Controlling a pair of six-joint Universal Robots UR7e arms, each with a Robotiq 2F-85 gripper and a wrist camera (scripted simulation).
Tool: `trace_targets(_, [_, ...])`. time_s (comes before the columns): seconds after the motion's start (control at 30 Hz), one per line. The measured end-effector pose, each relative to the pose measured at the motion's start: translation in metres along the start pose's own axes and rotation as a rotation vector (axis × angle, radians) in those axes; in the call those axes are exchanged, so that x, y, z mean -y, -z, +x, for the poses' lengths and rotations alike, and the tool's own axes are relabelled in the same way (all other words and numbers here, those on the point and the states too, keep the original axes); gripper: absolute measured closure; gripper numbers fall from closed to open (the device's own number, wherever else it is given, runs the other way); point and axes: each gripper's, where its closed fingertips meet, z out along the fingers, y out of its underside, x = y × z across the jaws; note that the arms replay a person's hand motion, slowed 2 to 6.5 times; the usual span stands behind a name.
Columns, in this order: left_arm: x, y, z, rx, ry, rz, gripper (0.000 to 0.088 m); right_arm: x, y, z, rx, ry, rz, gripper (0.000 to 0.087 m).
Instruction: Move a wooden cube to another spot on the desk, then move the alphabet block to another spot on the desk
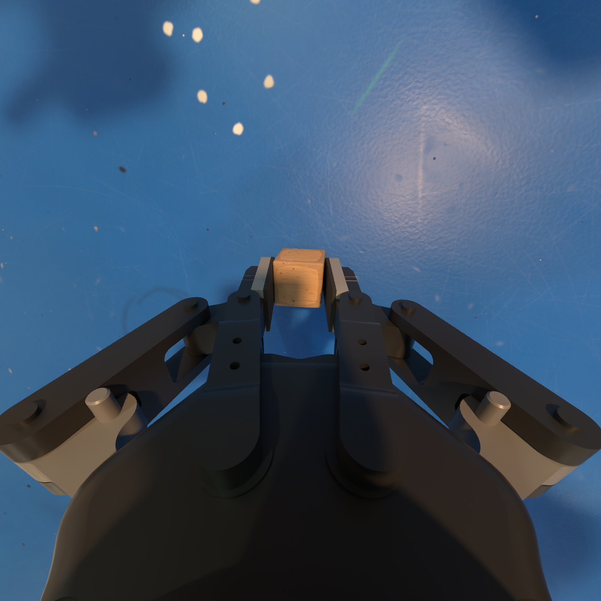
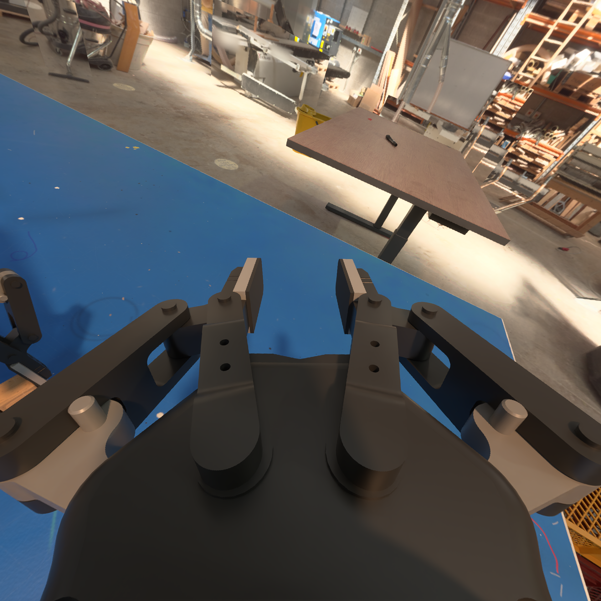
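Observation:
A plain wooden cube [image 1: 298,279] sits between the pads of my left gripper [image 1: 299,260], which is shut on it over the blue desk [image 1: 422,195]. I cannot tell whether the cube touches the desk. In the right wrist view, the left gripper [image 2: 19,328] shows at the far left edge with a bit of the cube [image 2: 13,395] under its finger. My right gripper [image 2: 300,261] is open and empty, above the desk [image 2: 130,244] near its far edge. The alphabet block is not in view.
The desk's far edge [image 2: 292,214] runs diagonally in the right wrist view. Beyond it are a workshop floor and a brown table [image 2: 406,169]. A yellow crate [image 2: 582,527] sits past the desk's right edge. Pale paint spots [image 1: 201,96] mark the desk.

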Motion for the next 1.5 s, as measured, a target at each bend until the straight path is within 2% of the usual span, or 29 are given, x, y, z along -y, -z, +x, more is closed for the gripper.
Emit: trace_targets(1.5, [-0.0022,-0.0026,0.0008,-0.021,0.018,-0.017,0.0607,-0.0083,-0.0071,-0.0061,0.018,0.036,-0.053,0.0464])
